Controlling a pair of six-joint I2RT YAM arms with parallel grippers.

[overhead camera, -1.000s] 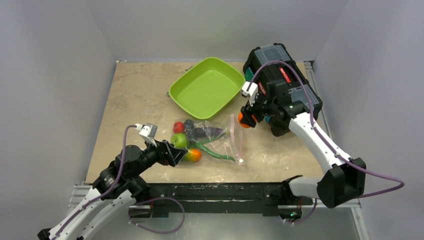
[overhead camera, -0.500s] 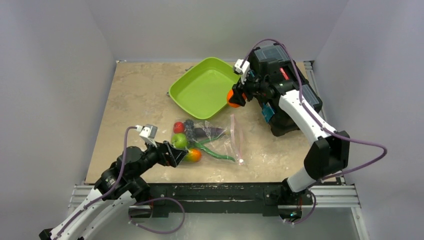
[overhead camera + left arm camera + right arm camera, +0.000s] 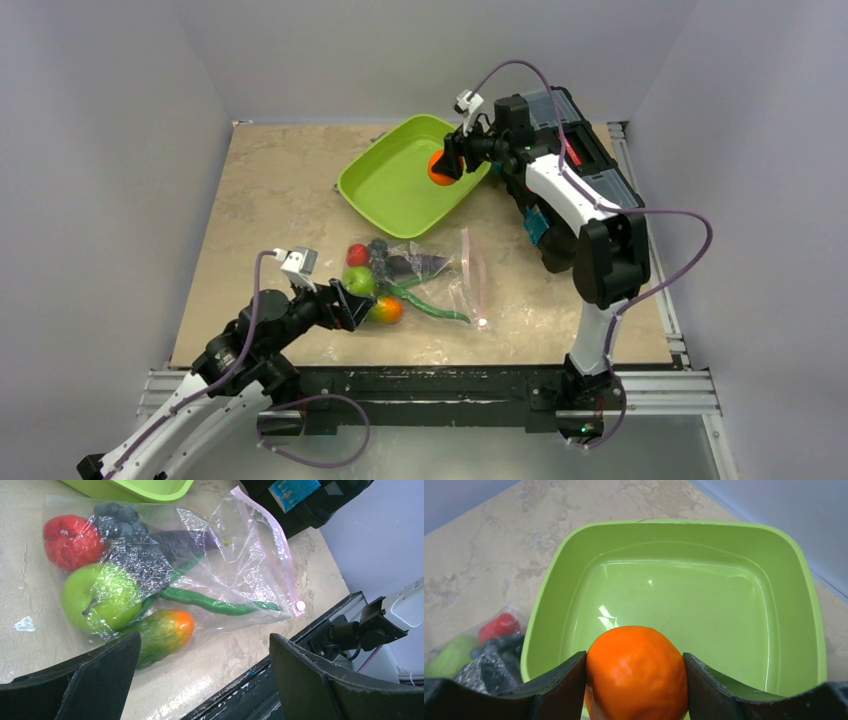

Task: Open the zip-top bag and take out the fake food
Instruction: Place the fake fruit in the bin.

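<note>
So the right gripper (image 3: 446, 163) is clamped on the orange (image 3: 636, 672) over the green tray (image 3: 542, 615), presumably to drop it in; the left gripper (image 3: 202, 677) hangs open by the zip-top bag (image 3: 240, 565).

My top camera sits high behind my bases and looks down and forward over the whole table (image 3: 260, 200), far enough back to hold both arms. My left wrist camera lies low and close, looking through my left gripper (image 3: 204, 650) across the zip-top bag (image 3: 240, 570) toward the table's right side. My right wrist camera looks steeply down past my right gripper (image 3: 634, 657) into the green tray (image 3: 804, 605), close above it. Both wrist views share the bag's fruit end and the tray rim.
</note>
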